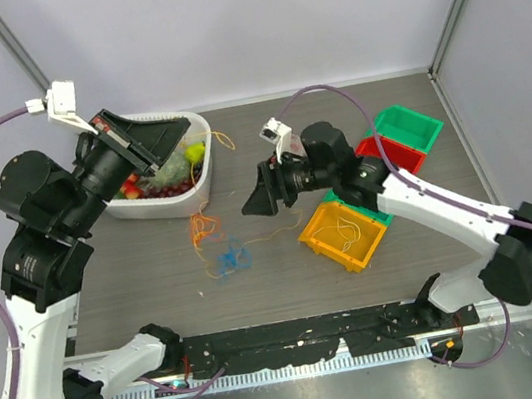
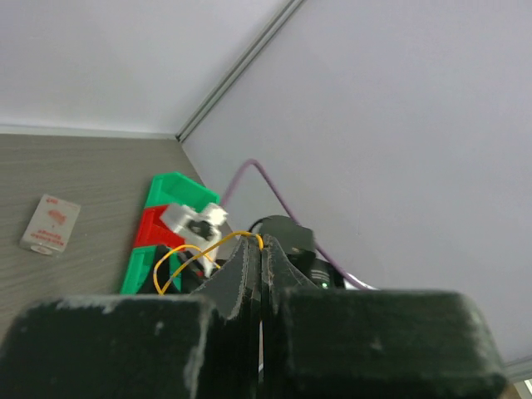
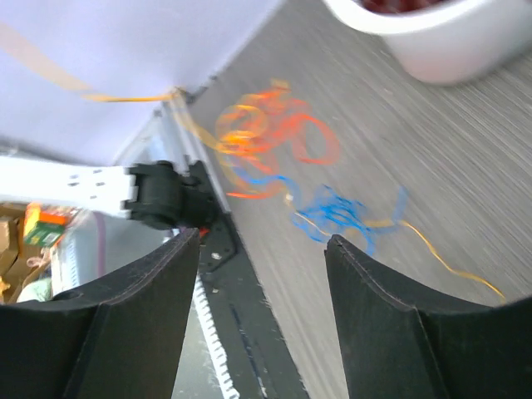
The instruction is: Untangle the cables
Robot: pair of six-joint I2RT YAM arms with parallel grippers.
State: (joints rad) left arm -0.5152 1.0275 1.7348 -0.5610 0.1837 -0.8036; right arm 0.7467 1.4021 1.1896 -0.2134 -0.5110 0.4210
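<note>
Two claws, two states. The left gripper (image 2: 259, 243) is clamped tight on a yellow cable (image 2: 241, 236) and raised above the white tub (image 1: 171, 206). The right gripper (image 3: 262, 243) stands wide apart with nothing between its fingers, hovering over the table (image 1: 126, 272). Below it the tangle of cables (image 3: 249, 133), orange and red loops beside a blue knot, lies on the table between the tub and the yellow bin (image 1: 330, 253), which holds a thin white cable (image 1: 350, 232).

Grey wood-grain table (image 1: 289, 282), apparently pale walls (image 1: 218, 25).
</note>
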